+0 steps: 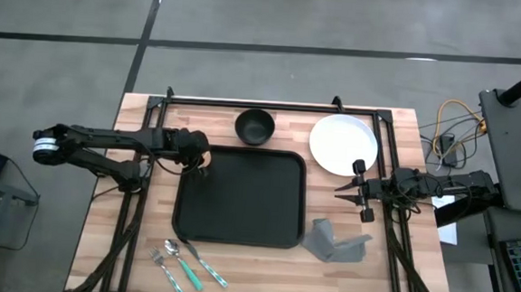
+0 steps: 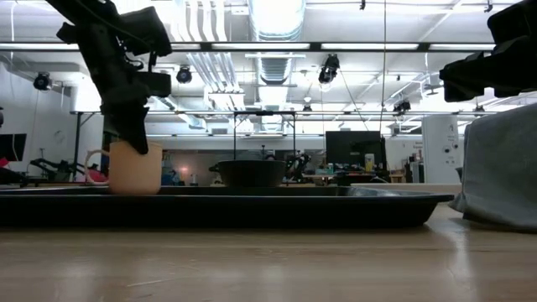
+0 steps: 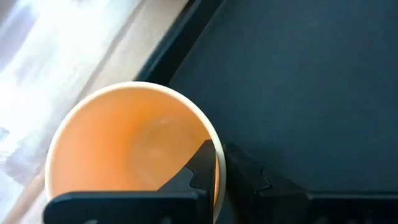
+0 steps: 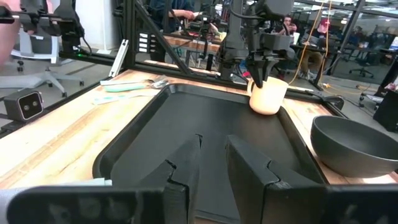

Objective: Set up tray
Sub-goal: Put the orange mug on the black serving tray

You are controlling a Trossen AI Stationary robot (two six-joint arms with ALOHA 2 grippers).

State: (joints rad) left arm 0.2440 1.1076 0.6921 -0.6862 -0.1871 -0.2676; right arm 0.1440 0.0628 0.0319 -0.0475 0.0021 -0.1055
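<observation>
Black and low-rimmed, the large rectangular plastic tray (image 1: 241,196) lay flat in the middle of the pale wooden table (image 1: 92,235), and everything else is placed from it here. At the tray's far left corner stood a small peach-coloured cup with a handle (image 4: 268,94), just inside the rim, resting on the tray floor. The left end effector (image 4: 258,70) hung over that corner with its fingers closed together on the cup's wall, one finger inside the cup and one outside, as the left wrist view showed (image 3: 214,177). Just beyond the tray's far edge sat a round black bowl (image 1: 254,126), close to the rim but apart from it. Off the tray's far right corner lay a round white plate (image 1: 342,144). The right end effector (image 1: 363,195) hovered just past the tray's right edge, near the plate, with its fingers parted and holding nothing. A crumpled grey cloth napkin (image 1: 337,244) lay by the tray's near right corner. Near the tray's near left corner, on the bare wood, lay a metal spoon and fork with pale green handles (image 1: 183,266).
</observation>
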